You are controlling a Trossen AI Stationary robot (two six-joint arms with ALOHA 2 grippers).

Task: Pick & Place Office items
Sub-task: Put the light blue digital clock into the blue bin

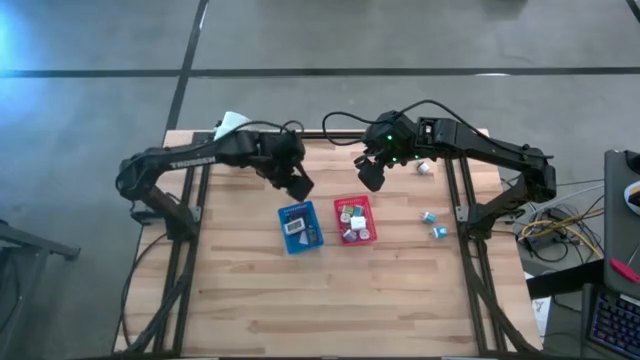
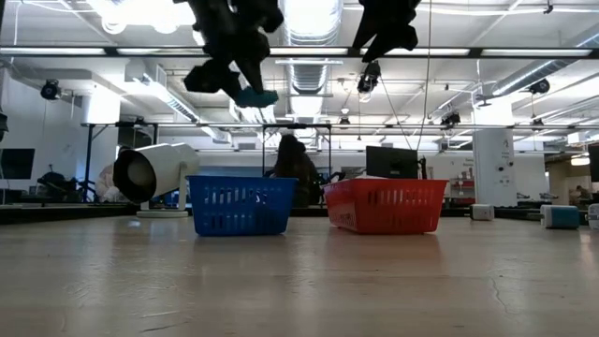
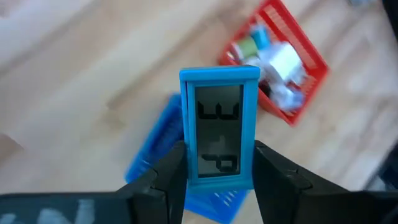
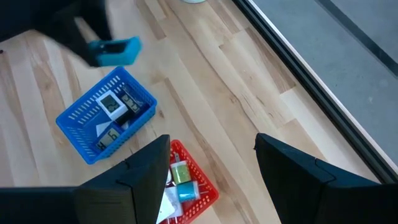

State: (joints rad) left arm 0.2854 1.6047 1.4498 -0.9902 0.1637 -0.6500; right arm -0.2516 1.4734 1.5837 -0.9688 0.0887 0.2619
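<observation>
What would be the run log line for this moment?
left gripper: shut on blue rectangular clock, above blue plastic basket | right gripper: open, empty, above red plastic basket

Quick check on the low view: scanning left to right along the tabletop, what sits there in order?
White lamp-like cylinder on a stand → blue plastic basket → red plastic basket → small white piece → small teal piece.
</observation>
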